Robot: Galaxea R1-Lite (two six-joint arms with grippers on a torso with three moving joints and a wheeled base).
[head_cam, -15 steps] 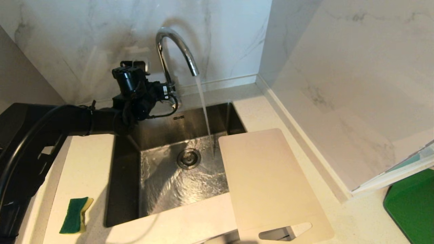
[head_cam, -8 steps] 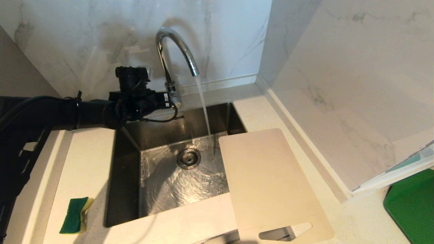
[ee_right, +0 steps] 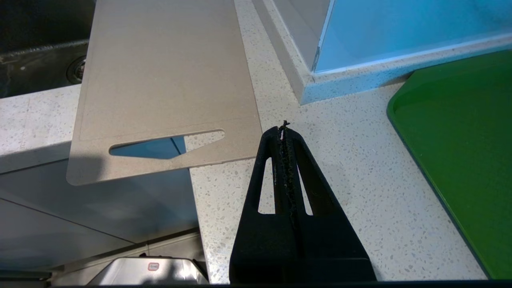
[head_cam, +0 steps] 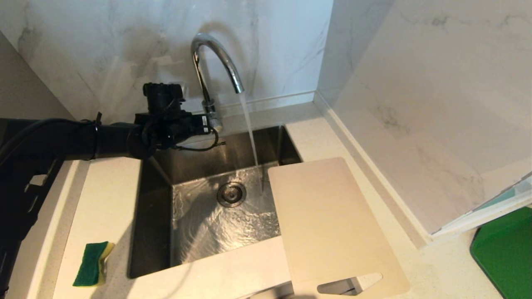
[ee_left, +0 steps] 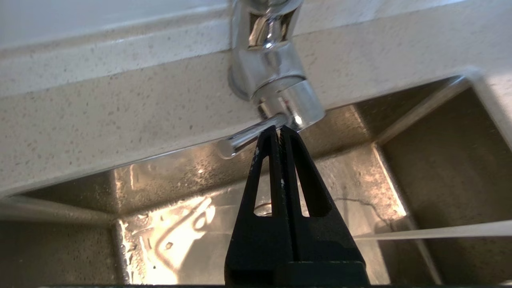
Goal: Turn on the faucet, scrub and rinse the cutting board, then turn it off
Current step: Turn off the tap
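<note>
We note water running from the faucet (head_cam: pixel 216 62) in a thin stream (head_cam: pixel 251 141) into the steel sink (head_cam: pixel 199 216), where the wet floor ripples around the drain (head_cam: pixel 231 194).

Left gripper (ee_left: pixel 279 129): its 2 fingers pressed together, nothing between them, tips right at the thin chrome lever (ee_left: pixel 250 138) that sticks out from the faucet's base. From the head camera we see the left arm (head_cam: pixel 83 139) reaching across the counter (head_cam: pixel 104 207) level to that base.

Cutting board (head_cam: pixel 328 224): pale, flat, lying over the sink's right rim and the counter, its far corner overhanging the basin just beside where the stream lands. Its near end with the handle slot (head_cam: pixel 349 284) juts past the counter's front edge.

Right gripper (ee_right: pixel 285 130): fingers closed on nothing, above bare counter, just beside the board's slotted end, between it and a green mat (ee_right: pixel 460 152).

1 green-and-yellow sponge (head_cam: pixel 91 263) sits on the counter left of the sink, well apart from both grippers.
</note>
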